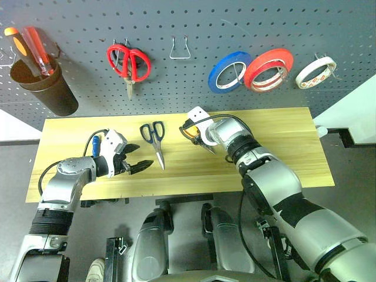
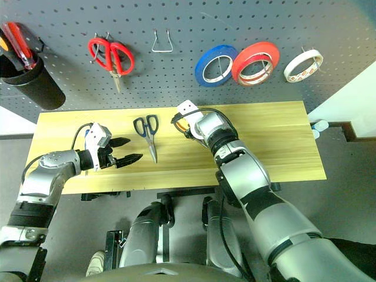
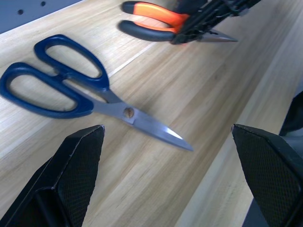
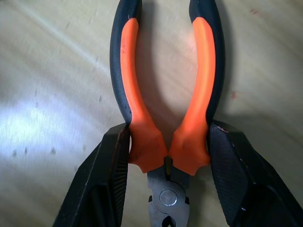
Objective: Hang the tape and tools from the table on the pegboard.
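Pinching the orange-and-black pliers (image 4: 166, 118) at mid-frame on the table (image 1: 282, 147), the right gripper (image 4: 168, 156) squeezes both handles; the left gripper (image 1: 136, 158), fingers spread, hovers beside the blue scissors (image 1: 154, 138).

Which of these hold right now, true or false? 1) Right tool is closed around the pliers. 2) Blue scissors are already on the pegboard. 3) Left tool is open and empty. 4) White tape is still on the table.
1) True: the right tool has its fingers against both sides of the pliers, near the pivot.
2) False: the blue-handled scissors lie on the table; the red scissors hang on the pegboard.
3) True: the left tool is wide open, holding nothing.
4) False: the white tape hangs on the pegboard.
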